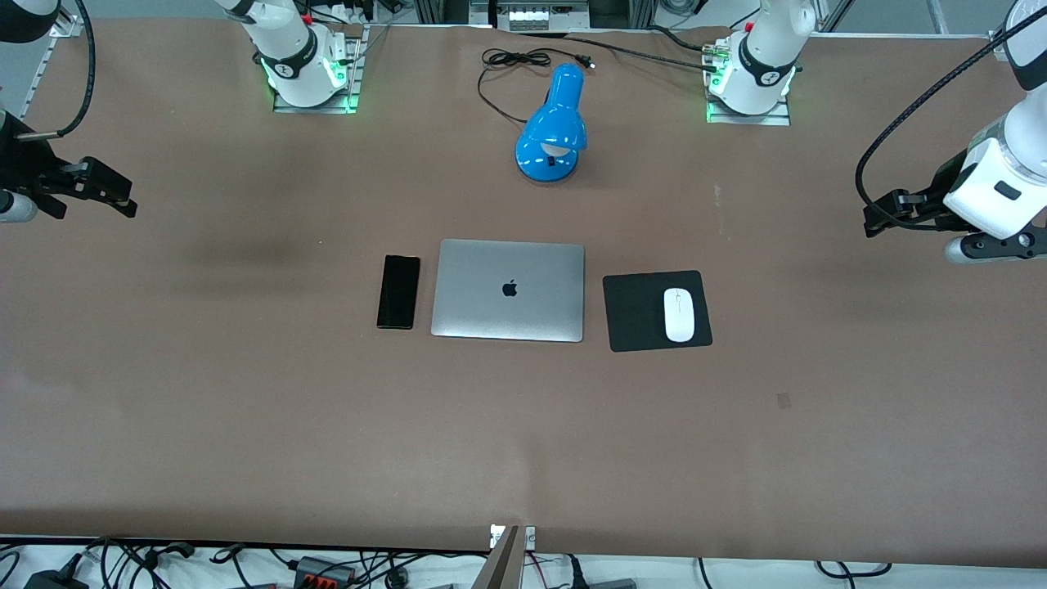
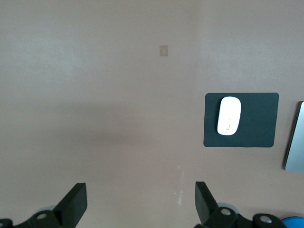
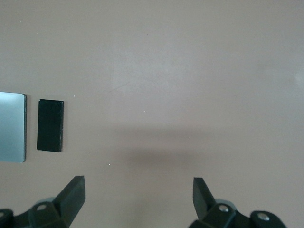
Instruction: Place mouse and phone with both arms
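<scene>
Lying at the laptop's [image 1: 508,290] three o'clock, the mouse [image 1: 679,314] sits on its pad [image 1: 634,315] (phone [image 1: 398,291] at nine). Left tool [image 2: 137,202] and right tool [image 3: 135,199] hang wide open, empty, above bare table [image 1: 245,409].

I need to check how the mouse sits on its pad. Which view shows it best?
The left wrist view: the mouse fills more of the picture, lying fully on the mouse pad. The front view shows it smaller, on the same pad. The right wrist view does not show it.
</scene>
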`<action>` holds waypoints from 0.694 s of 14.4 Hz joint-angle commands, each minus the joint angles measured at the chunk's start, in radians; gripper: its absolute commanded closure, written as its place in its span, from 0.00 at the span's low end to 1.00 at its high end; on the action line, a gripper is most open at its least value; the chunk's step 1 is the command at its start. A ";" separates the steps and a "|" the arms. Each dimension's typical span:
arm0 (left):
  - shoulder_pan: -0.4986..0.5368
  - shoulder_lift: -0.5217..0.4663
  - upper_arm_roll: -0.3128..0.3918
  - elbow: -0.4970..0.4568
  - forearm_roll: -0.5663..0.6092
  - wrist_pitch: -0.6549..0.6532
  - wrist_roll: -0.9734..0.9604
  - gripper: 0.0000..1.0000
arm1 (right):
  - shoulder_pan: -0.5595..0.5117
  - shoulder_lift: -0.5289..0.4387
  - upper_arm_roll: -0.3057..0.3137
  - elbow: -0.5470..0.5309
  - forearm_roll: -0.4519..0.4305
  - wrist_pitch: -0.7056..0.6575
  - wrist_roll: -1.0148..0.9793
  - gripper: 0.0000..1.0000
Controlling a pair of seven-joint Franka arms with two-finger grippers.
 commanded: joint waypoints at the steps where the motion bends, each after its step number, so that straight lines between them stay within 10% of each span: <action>1: -0.005 -0.007 0.012 0.011 -0.026 -0.026 0.027 0.00 | 0.041 -0.027 -0.040 -0.021 -0.004 0.002 -0.001 0.00; 10: -0.005 -0.007 0.012 0.011 -0.026 -0.026 0.027 0.00 | 0.036 -0.036 -0.039 -0.027 0.000 -0.003 0.001 0.00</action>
